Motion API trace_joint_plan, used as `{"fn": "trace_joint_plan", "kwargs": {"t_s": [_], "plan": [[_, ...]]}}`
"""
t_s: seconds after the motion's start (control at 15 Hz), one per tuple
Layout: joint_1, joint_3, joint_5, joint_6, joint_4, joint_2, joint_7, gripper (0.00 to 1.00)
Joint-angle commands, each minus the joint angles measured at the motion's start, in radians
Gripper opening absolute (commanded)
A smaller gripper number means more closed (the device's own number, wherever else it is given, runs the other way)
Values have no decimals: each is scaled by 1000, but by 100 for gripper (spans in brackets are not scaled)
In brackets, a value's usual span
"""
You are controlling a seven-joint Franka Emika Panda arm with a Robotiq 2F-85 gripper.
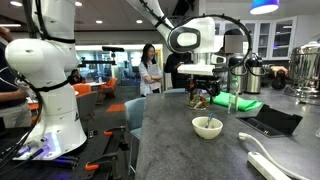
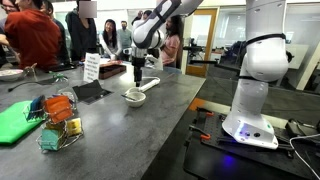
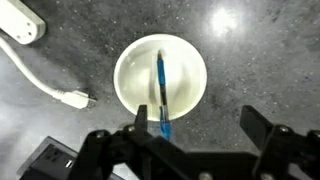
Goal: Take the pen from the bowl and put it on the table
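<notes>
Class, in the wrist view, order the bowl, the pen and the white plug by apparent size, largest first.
1. bowl
2. pen, about as long as the bowl is wide, but thin
3. white plug

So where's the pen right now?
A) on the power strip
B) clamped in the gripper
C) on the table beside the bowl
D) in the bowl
D: in the wrist view the pen lies across the inside of the bowl, one end reaching over the rim, while the gripper is open and holds nothing.
</notes>
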Motion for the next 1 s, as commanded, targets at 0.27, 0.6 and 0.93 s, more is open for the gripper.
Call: {"fn": "trace_joint_plan", "kwargs": {"t_s": [0.27, 0.6, 0.93], "plan": [[-55, 49, -20, 10, 42, 52, -2, 100], [-68, 62, -11, 2, 70, 84, -34, 100], [-98, 84, -43, 13, 164, 197, -71, 99]]}}
